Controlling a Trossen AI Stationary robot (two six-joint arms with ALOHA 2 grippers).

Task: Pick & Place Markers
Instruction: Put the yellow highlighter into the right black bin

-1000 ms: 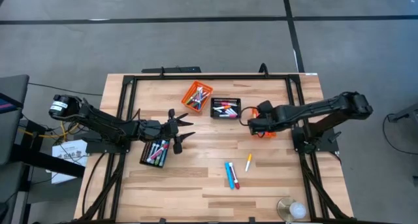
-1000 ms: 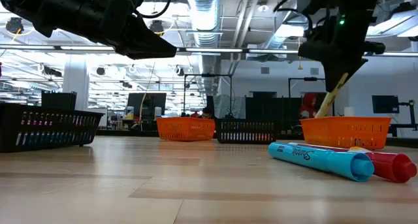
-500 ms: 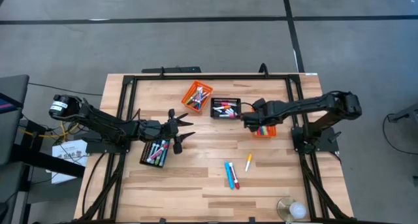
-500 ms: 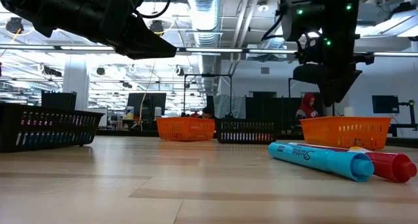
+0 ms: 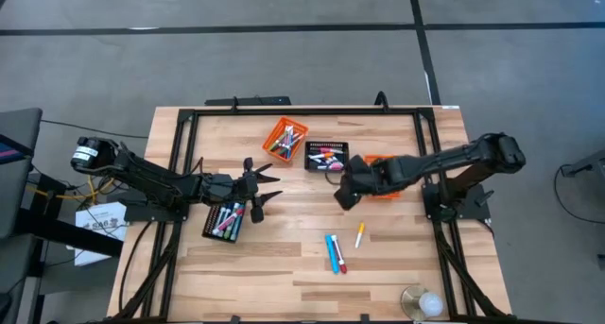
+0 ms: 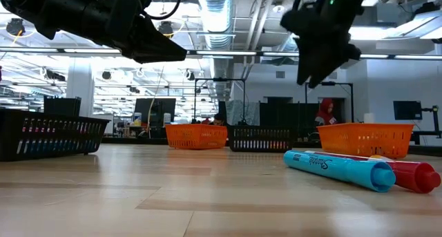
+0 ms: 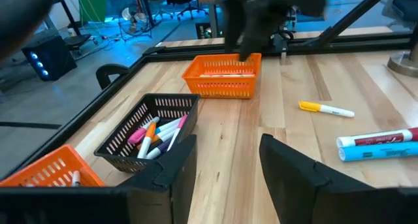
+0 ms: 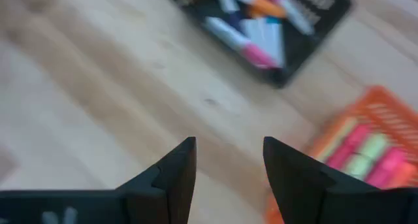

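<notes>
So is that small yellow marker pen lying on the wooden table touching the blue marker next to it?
Apart. The high view shows bare wood between the yellow marker and the blue marker; the left wrist view shows the same gap.

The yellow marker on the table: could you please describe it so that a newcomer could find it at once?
Start at the wooden table and look at its bare stretch near the right arm's side, where three loose markers lie. Two, the blue marker and the red marker, lie side by side; the yellow marker lies alone just beside them. It is the thinnest, with a white end.
</notes>
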